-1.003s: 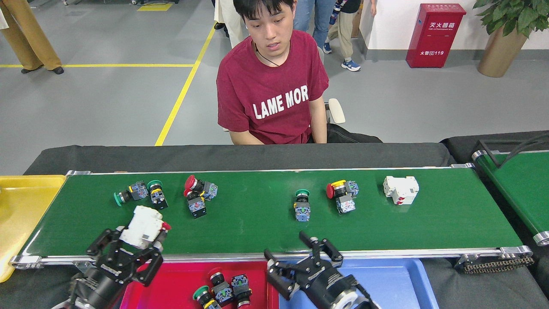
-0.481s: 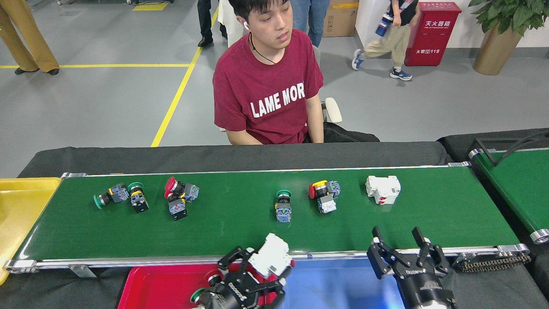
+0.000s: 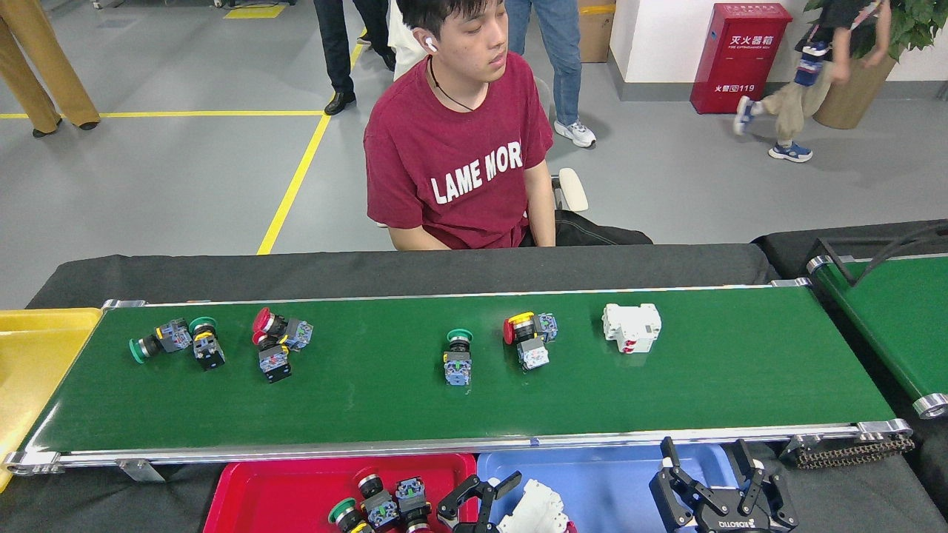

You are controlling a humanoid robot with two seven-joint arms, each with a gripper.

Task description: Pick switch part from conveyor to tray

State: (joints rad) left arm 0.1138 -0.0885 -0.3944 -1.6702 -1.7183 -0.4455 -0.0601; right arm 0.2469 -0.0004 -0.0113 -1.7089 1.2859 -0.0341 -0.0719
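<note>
The conveyor [image 3: 666,385] carries a white switch part [image 3: 631,327] right of centre and several push-button parts, among them a green-capped one [image 3: 458,357] and a red-and-yellow-capped one [image 3: 529,339]. At the bottom edge my left gripper [image 3: 511,507] is open and has let go of another white switch part [image 3: 538,511], low over the left end of the blue tray [image 3: 615,481]. Much of that gripper is cut off by the frame. My right gripper [image 3: 709,463] stands open and empty over the blue tray's right end, just below the belt's near rail.
A red tray [image 3: 281,488] holding button parts [image 3: 381,503] sits left of the blue one. A yellow tray [image 3: 29,355] lies at the belt's left end. More button parts [image 3: 278,342] [image 3: 174,342] lie on the left of the belt. A person [image 3: 459,163] sits behind it. A narrower green belt [image 3: 896,318] is at right.
My left gripper carried the white part rightward from the belt's left, past the red tray, and lower over the blue tray. The right gripper moved right and down. Parts on the belt drifted left.
</note>
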